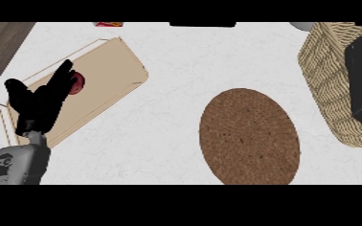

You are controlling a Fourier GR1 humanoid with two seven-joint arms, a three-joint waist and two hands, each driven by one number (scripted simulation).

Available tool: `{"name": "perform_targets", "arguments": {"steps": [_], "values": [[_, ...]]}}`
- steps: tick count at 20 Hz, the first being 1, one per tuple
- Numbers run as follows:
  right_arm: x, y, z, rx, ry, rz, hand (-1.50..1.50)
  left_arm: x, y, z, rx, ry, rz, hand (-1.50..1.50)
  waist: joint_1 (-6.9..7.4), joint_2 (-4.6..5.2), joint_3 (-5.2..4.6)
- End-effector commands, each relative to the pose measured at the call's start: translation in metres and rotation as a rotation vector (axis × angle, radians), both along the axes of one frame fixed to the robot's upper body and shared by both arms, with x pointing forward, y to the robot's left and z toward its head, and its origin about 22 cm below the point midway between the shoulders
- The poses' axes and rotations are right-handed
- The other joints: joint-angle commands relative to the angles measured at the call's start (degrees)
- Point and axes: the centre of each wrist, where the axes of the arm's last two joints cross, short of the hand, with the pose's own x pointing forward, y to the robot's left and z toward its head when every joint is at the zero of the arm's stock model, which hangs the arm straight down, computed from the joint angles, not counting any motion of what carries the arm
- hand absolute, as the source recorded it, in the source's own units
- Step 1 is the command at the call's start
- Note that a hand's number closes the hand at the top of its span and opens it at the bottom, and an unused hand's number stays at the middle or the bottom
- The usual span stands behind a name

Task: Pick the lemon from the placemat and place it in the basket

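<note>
The brown woven oval placemat [249, 136] lies on the white counter, right of centre, and its surface is bare. No lemon shows anywhere in the head view. The wicker basket [326, 76] stands at the right edge, cut off by the frame, with a dark inside that I cannot make out. My left hand [39, 103] rests at the far left over a wooden board, open with fingers straight and pointing up. My right hand does not show.
A tan cutting board [106, 72] lies at the left with a small red object [77, 83] on it, partly behind my left hand. At the far edge sit a red item [109, 24], a dark object [203, 24] and a pale object [302, 26].
</note>
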Motion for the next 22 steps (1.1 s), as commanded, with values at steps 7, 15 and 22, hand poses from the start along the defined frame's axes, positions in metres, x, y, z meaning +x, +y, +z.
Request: {"name": "perform_targets", "arguments": {"steps": [7, 15, 22], "values": [[-0.028, -0.022, 0.037, -0.006, -0.515, -0.18, -1.5, -0.002, 0.013, 0.001, -0.005, 0.01, 0.031, 0.0, -1.81, -0.74, -0.07], [-0.07, 0.035, -0.009, 0.103, -0.533, -0.137, -1.5, -0.011, 0.012, -0.012, 0.015, 0.035, 0.074, 0.0, -4.98, -2.26, -0.14], [-0.118, 0.037, -0.017, 0.167, -0.456, -0.052, -1.5, -0.014, 0.015, -0.015, 0.001, 0.049, 0.085, 0.0, -4.86, -2.52, -0.12]]}}
